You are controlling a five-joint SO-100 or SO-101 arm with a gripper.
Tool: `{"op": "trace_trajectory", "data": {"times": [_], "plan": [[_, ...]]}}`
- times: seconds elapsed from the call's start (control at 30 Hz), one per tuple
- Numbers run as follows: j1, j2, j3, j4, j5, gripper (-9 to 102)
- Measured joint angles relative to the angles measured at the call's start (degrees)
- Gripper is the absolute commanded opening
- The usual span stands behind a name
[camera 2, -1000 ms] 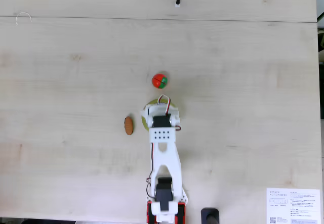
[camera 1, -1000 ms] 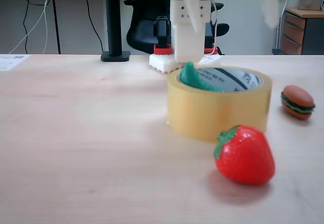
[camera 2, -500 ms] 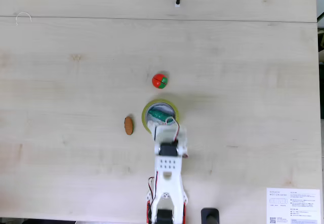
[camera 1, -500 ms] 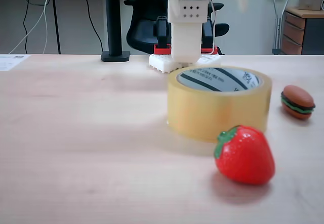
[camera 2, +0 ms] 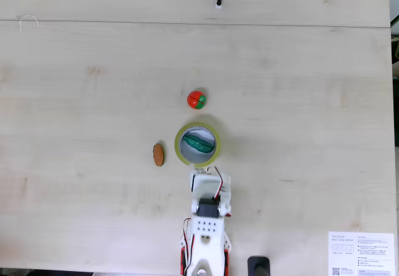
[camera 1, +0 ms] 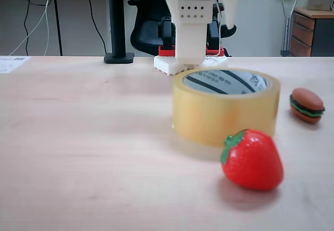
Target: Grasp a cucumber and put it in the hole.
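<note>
Wooden table (camera 2: 93, 182) | cucumber (camera 2: 198, 144) lay inside tape roll's hole (camera 2: 206, 154) | gripper (camera 2: 209, 182) beside roll, jaw state unclear | risk: arm could nudge roll.

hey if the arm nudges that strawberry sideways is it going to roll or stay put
The strawberry would probably roll or wobble: it looks rounded and glossy, lying on its side on the smooth table. Its taper would likely curve its path. It looks like hard, hollow plastic, so probably light and a bit slippery.
</note>
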Motion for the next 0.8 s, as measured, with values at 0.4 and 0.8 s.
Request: {"op": "trace_trajectory", "data": {"times": [0.4,0.8], "plan": [[0.09,18.63,13.97,0.09,1.58,17],[0.09,35.60,23.38,6.33,3.87,12]]}}
